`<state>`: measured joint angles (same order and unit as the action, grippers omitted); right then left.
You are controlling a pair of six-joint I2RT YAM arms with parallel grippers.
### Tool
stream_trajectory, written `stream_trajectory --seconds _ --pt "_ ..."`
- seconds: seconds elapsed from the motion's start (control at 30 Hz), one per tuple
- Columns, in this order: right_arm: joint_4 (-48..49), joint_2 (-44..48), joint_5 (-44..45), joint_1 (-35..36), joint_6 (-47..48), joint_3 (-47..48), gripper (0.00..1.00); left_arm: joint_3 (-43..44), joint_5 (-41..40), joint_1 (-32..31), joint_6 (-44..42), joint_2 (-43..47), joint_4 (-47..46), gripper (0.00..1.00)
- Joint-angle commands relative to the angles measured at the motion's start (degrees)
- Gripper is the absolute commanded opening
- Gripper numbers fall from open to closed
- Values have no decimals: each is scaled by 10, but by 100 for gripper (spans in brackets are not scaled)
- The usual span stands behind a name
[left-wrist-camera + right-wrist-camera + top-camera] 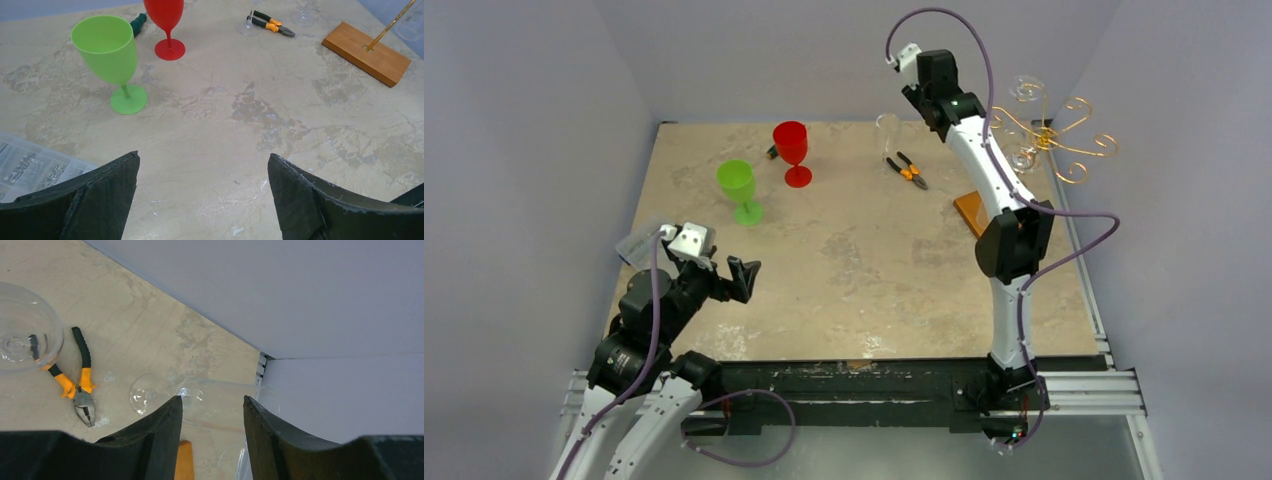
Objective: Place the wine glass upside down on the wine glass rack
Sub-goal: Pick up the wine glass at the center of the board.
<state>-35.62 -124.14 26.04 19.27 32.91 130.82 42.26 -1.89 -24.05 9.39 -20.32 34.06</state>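
Note:
Among the upper curls of the wine glass rack, a gold wire stand, sits a clear wine glass. The rack's wooden base lies at the table's right. Another clear wine glass stands upright near the back right corner. It shows beyond the gap of my right gripper, which is raised high with its jaws apart and nothing between them. A further clear glass stands by the pliers, below that gripper. My left gripper hovers wide open and empty over the near left of the table.
A green goblet and a red goblet stand at the back left, with a dark green-handled tool behind them. Orange-handled pliers lie at mid back. A clear plastic box sits at the left edge. Walls close in on three sides.

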Motion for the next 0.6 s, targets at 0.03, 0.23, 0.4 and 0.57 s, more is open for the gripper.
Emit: stream_trajectory --seconds 0.03,0.23,0.4,0.57 --pt "16 11 8 -16 -15 34 47 1 9 5 -10 -6 -11 95" --pt "16 6 12 -22 -14 37 47 1 9 6 -10 -6 -10 95" --pt "16 2 12 -30 -12 34 47 1 10 6 -10 -7 -10 95" --pt "16 0 12 -34 -13 34 47 1 10 6 -10 -7 -10 95"
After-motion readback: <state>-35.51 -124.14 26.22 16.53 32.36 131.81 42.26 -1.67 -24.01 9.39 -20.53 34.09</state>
